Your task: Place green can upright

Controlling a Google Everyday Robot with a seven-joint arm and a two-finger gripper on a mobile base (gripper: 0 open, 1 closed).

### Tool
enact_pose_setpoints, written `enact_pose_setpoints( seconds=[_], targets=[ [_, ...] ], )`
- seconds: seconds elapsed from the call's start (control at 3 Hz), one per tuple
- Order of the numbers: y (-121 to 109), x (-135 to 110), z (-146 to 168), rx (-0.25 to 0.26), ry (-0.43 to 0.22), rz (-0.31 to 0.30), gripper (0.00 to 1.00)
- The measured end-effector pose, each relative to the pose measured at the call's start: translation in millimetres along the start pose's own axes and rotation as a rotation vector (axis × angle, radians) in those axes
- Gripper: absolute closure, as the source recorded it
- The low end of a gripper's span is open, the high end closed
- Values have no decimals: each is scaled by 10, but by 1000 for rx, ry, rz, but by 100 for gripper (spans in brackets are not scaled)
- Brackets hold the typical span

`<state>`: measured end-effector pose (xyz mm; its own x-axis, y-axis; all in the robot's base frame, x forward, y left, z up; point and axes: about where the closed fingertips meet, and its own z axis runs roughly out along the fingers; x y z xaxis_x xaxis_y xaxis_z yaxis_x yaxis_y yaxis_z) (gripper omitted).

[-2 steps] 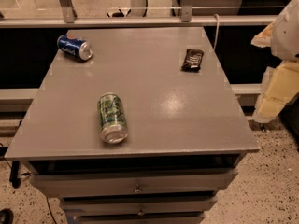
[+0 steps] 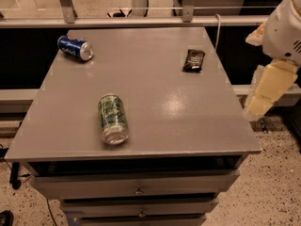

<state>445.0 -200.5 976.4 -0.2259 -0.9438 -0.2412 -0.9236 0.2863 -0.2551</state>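
Observation:
The green can (image 2: 113, 118) lies on its side on the grey table (image 2: 188, 112), front left of centre. Its silver end faces the front edge. Its label is green and white. My gripper (image 2: 257, 102) hangs off the table's right edge, level with the middle of the table. Its cream-coloured fingers point down and left under the white arm (image 2: 284, 27). It is far to the right of the green can and holds nothing that I can see.
A blue can (image 2: 75, 48) lies on its side at the back left corner. A dark snack packet (image 2: 193, 60) lies at the back right. Drawers (image 2: 136, 185) sit below the front edge. A rail and glass partition (image 2: 141, 18) run behind the table.
The gripper has shifted slightly left, closer to the table's right edge. The cans and the packet have not moved.

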Motion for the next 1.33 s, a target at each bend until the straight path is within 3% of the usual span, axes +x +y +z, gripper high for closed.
enact_pose_setpoints(
  seconds=[0.67,1.0,1.33],
  targets=[
    [-217,-1173,481,-19,-110,104,0],
    [-221,-1656,775,-45,-132,200,0],
    [-77,-1970,994,-53,-144,304,0]
  ],
)
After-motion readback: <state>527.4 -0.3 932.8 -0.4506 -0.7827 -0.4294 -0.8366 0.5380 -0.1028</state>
